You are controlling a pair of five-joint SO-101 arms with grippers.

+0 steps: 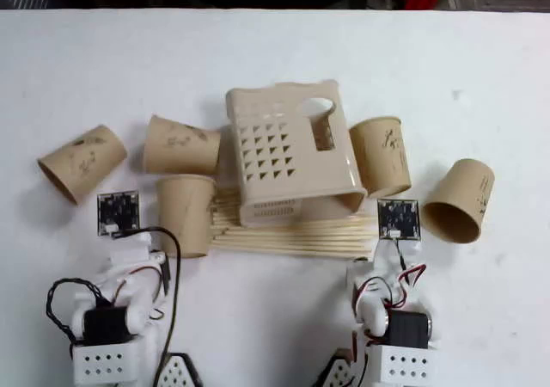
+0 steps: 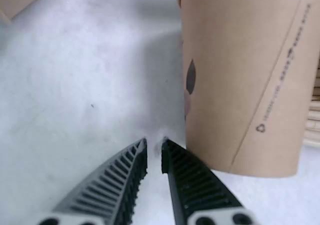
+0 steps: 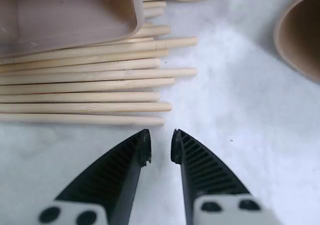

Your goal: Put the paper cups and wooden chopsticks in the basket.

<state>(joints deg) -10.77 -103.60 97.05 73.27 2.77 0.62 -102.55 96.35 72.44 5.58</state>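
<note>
A beige plastic basket (image 1: 292,155) lies on its side mid-table, its opening facing the arms. Wooden chopsticks (image 1: 292,232) lie in a row in front of it, partly under its rim. Several paper cups lie around it: far left (image 1: 82,163), left of the basket (image 1: 180,144), front left (image 1: 185,215), right of the basket (image 1: 381,155), far right (image 1: 460,200). My left gripper (image 2: 154,144) is shut and holds nothing, right beside the front-left cup (image 2: 245,75). My right gripper (image 3: 160,145) is slightly open, just short of the chopsticks' ends (image 3: 85,85).
Both arms sit at the table's near edge, with a black cable (image 1: 176,267) looping over the left one. The basket's rim (image 3: 75,15) lies over the chopsticks. The far-right cup's mouth (image 3: 302,40) opens close to my right gripper. Bare white table stretches behind the basket.
</note>
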